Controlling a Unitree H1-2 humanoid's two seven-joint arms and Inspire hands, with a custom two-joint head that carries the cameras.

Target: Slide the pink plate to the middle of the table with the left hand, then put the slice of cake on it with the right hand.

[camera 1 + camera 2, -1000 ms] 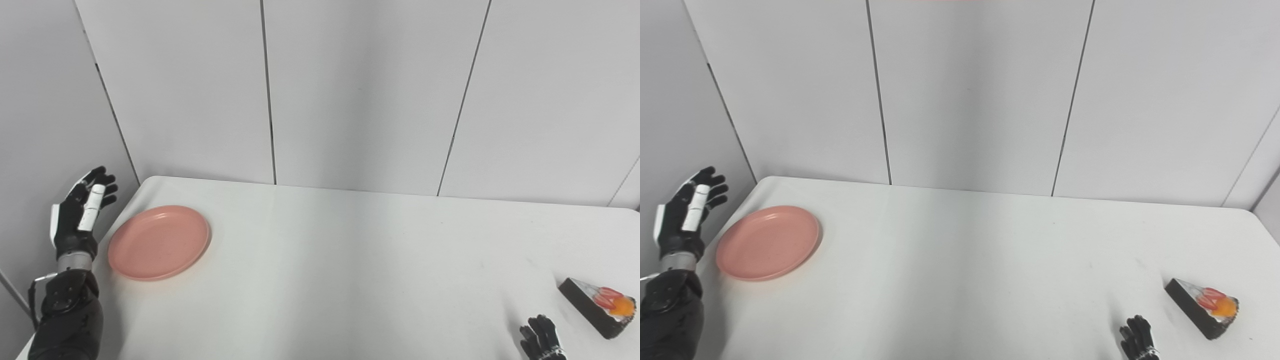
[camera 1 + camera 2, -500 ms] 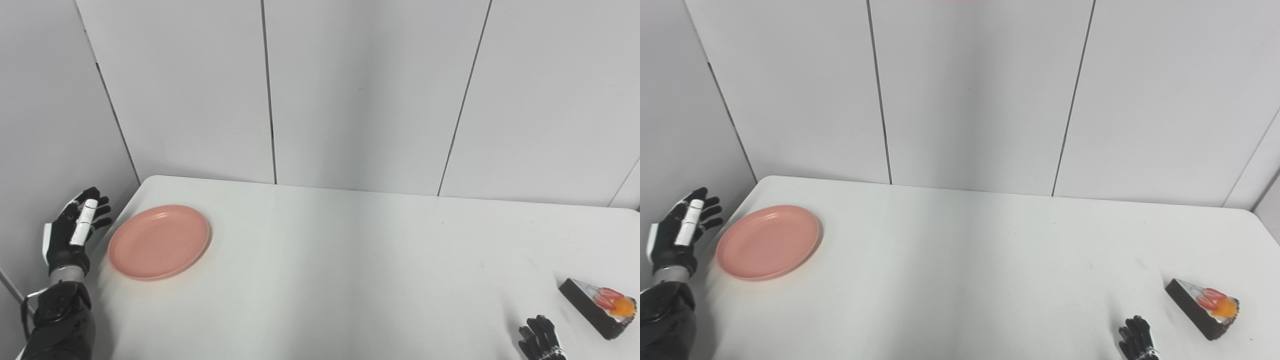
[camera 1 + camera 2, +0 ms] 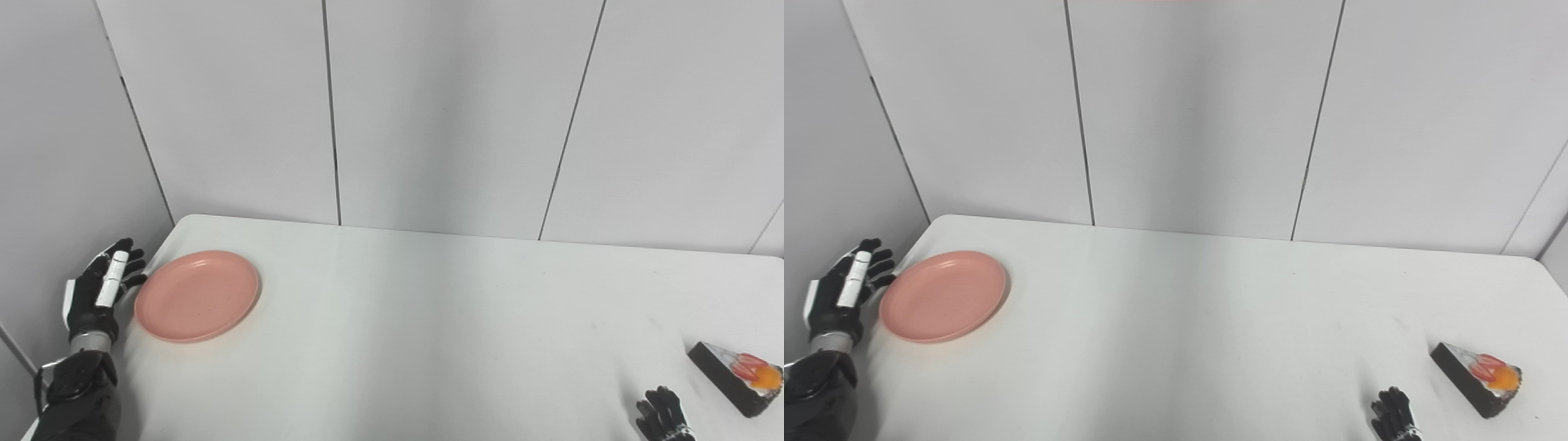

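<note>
The pink plate (image 3: pixel 197 295) lies flat near the table's left edge. Just left of it my left hand (image 3: pixel 101 294) stands open, fingers spread and pointing up, fingertips close to the plate's rim without clearly touching it. The slice of cake (image 3: pixel 737 377), dark with red and orange fruit on top, rests at the table's right front. My right hand (image 3: pixel 661 421) shows only its fingers at the bottom edge, left of the cake and apart from it; they are spread and hold nothing.
The white table (image 3: pixel 429 318) runs from the plate to the cake. Grey wall panels (image 3: pixel 429 110) stand right behind its far edge and along the left side, close to my left hand.
My left hand dropped from its raised position, then came in toward the plate's left rim. The plate, the cake and the right hand stayed put; the view shifted slightly.
</note>
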